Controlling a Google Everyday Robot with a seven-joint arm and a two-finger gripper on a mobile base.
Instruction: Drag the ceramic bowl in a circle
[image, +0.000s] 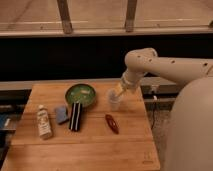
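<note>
Camera view, ceramic bowl (80, 94) on table (100, 150), contents unclear; gripper (116, 94) released, at clear cup (114, 103) beside bowl

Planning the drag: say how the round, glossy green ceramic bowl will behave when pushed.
Wide and shallow, the green ceramic bowl probably slides rather than tips. Its glossy glaze may slip against the gripper, at the clear plastic cup. Ceramic likely chips if knocked.

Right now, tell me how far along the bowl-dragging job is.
Done: nothing visible; the ceramic bowl sits untouched toward the back of the table. Under way: the hand hangs open by the clear cup, apart from the bowl. Left: reach the bowl, then drag the full circle.
</note>
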